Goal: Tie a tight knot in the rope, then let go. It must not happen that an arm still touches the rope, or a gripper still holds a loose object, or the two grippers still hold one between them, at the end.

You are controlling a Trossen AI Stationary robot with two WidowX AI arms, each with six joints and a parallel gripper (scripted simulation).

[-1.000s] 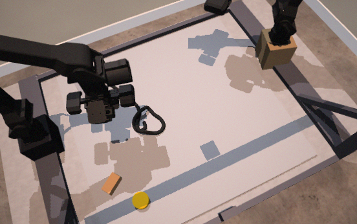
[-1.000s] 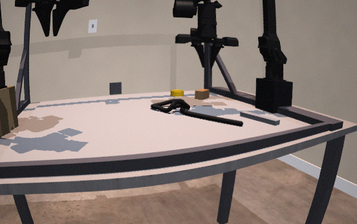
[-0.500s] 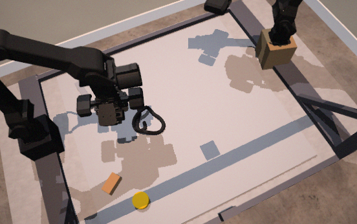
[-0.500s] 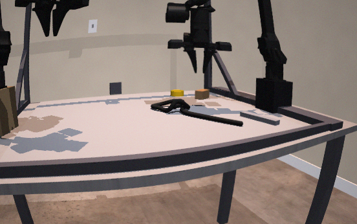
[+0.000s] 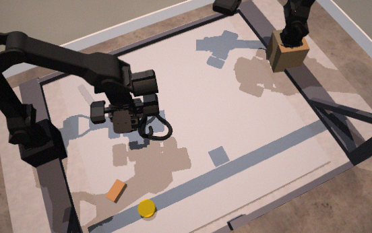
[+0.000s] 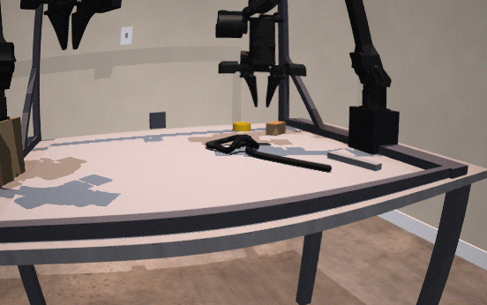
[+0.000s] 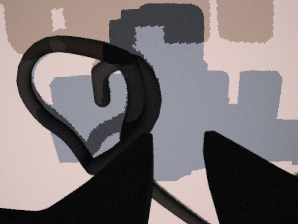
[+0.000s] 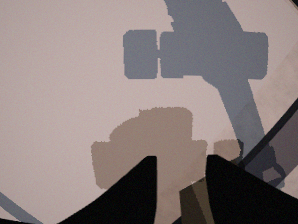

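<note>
The black rope (image 5: 158,128) lies on the table top in a loose loop with one short end curled inside it. In the exterior view the rope (image 6: 260,150) shows a long straight tail running toward the near right. My left gripper (image 6: 263,94) hangs well above the loop, fingers pointing down with a gap between them and nothing in it. In the left wrist view the rope's loop lies above and to the left of the fingertips. My right gripper (image 6: 66,33) (image 8: 181,165) is high at the far side, fingers apart and empty.
A cardboard box (image 5: 286,52) stands at the table's edge under the right arm. An orange block (image 5: 116,190) and a yellow disc (image 5: 147,208) lie near the front edge. A grey bar (image 6: 354,159) lies by the left arm's base. A raised rim frames the table.
</note>
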